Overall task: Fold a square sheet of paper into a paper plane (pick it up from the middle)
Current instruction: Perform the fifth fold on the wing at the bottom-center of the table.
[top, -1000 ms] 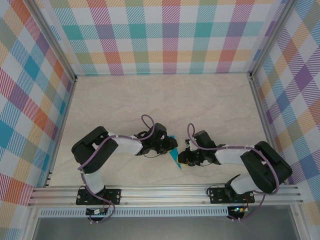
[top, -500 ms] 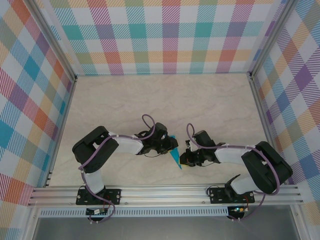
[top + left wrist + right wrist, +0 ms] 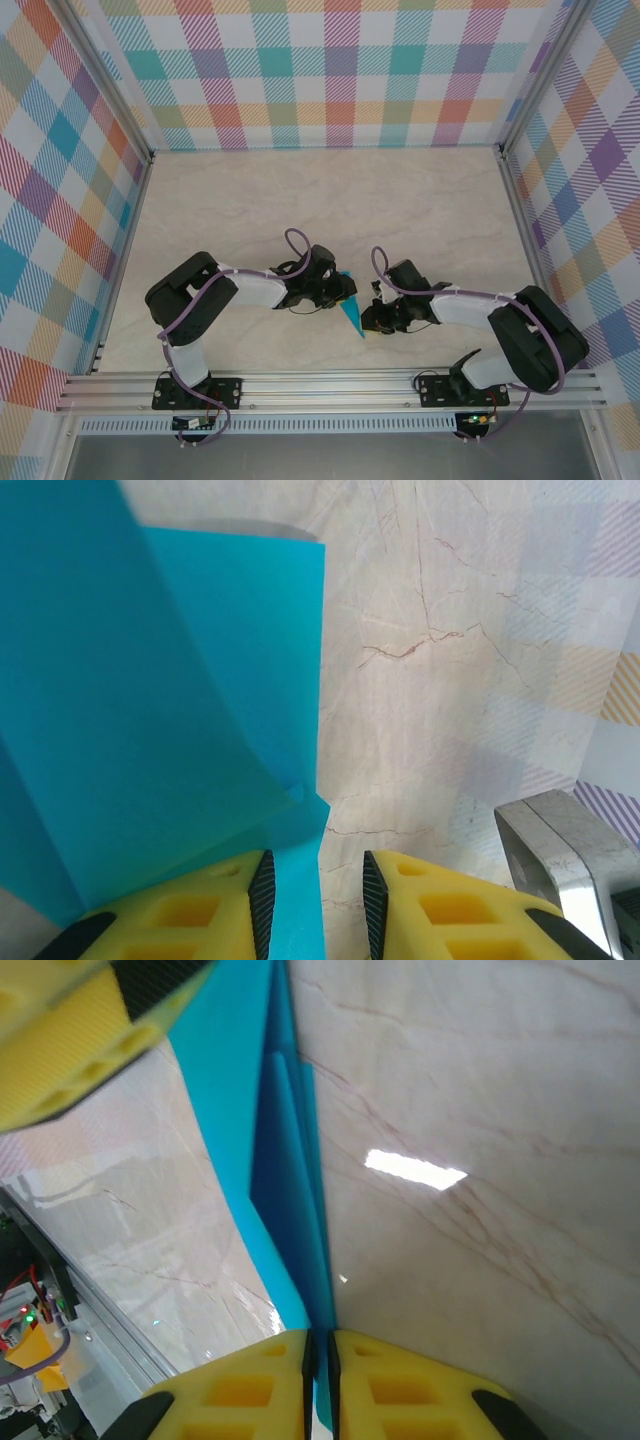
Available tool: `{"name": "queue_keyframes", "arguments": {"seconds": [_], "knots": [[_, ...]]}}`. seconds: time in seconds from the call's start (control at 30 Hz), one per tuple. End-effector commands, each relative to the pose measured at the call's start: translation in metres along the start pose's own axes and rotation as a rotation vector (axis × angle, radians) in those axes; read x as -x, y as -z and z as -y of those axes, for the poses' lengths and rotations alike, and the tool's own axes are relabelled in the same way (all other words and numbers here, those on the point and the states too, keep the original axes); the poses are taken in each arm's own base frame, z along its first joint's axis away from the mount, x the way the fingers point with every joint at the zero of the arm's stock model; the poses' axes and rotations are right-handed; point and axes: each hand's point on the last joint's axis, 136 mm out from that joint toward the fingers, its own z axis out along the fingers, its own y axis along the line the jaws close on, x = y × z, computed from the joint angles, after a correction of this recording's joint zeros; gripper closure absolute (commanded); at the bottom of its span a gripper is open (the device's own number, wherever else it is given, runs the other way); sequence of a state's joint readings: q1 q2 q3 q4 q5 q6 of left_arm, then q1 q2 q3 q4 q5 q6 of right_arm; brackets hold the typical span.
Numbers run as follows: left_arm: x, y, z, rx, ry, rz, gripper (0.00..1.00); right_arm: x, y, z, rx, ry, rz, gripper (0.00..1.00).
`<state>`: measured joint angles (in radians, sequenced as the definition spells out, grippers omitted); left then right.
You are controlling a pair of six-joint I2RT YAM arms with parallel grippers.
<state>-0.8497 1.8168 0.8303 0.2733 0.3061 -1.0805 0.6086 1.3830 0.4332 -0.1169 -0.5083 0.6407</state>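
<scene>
The left tool [image 3: 316, 902] stood with its jaws apart astride an edge of the paper [image 3: 150, 710], not pinching it; the paper, a narrow teal wedge, sat toward six o'clock on the table [image 3: 480, 1110], tip pointing to five o'clock; the right tool [image 3: 318, 1360] was clamped on its layered fold. With only one side gripped, a pull could probably slew the paper, spring the layers open or tear them.

No legible text, labels, brands, numbers or signs anywhere
</scene>
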Motion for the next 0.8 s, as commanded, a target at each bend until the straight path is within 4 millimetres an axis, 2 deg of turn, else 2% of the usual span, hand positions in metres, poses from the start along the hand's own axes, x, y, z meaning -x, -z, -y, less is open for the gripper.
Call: {"name": "queue_keyframes", "arguments": {"seconds": [0.0,0.23,0.47,0.63,0.77], "knots": [[-0.007,-0.007,-0.022,0.083,0.009,-0.024,0.68,-0.021,0.004,0.016,-0.089,-0.022,-0.067,0.87],[-0.008,-0.008,-0.022,0.084,0.008,-0.028,0.68,-0.021,0.01,0.022,-0.179,-0.037,-0.076,0.89],[-0.01,-0.007,-0.023,0.087,0.007,-0.034,0.69,0.008,0.039,-0.019,-0.075,0.025,0.116,0.86],[-0.012,-0.008,-0.026,0.092,0.007,-0.04,0.69,0.02,0.032,-0.067,0.185,0.034,0.108,0.88],[-0.011,-0.008,-0.027,0.094,0.01,-0.04,0.69,0.028,0.021,-0.073,0.213,0.018,0.079,0.89]]}}
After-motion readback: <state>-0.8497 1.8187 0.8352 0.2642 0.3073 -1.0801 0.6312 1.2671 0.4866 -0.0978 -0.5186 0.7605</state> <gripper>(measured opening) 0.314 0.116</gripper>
